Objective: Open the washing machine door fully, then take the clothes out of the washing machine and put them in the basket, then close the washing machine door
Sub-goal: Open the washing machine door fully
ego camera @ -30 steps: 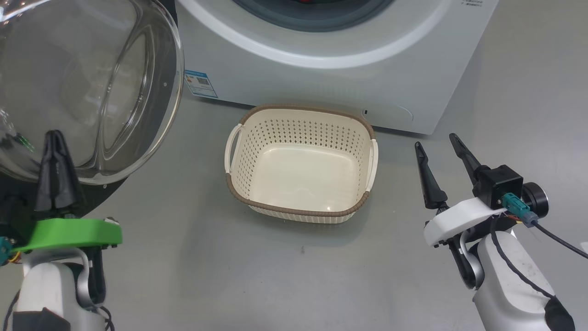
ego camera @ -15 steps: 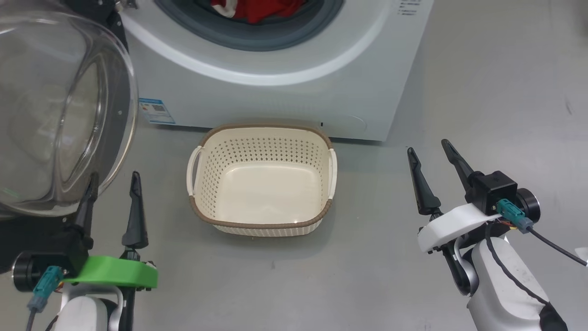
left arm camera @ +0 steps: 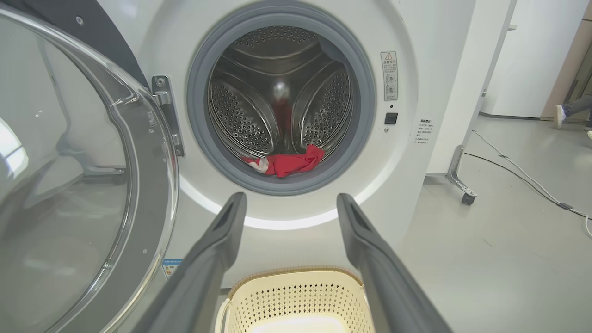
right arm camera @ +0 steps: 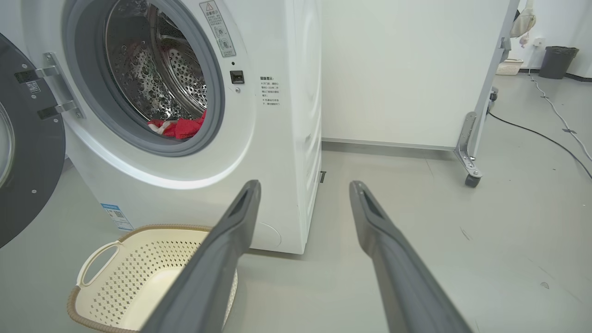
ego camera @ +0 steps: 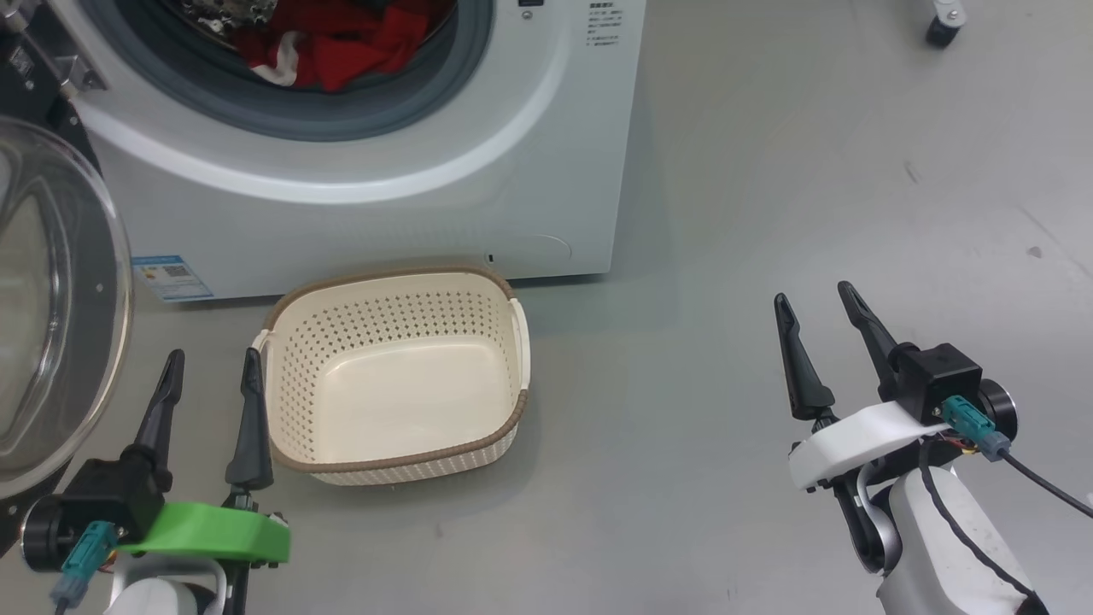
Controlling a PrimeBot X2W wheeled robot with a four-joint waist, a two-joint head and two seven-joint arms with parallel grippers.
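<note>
- The washing machine door [ego camera: 60,342] stands swung open at the far left, on the hinge at the left side of the opening.
- The left gripper [ego camera: 213,354] hovers between the door and the basket, just beside both. Its jaws are released and grasp nothing.
- The basket [ego camera: 384,278] sits on the grey floor [ego camera: 726,213], close in front of the washing machine [ego camera: 384,213].
- The clothes [ego camera: 341,51], a red bundle with a bit of white, lie in the steel drum at the bottom front of the opening.
- The right gripper [ego camera: 812,293] hangs over the floor, well apart from the basket and to the right of the machine. Its jaws are released.
</note>
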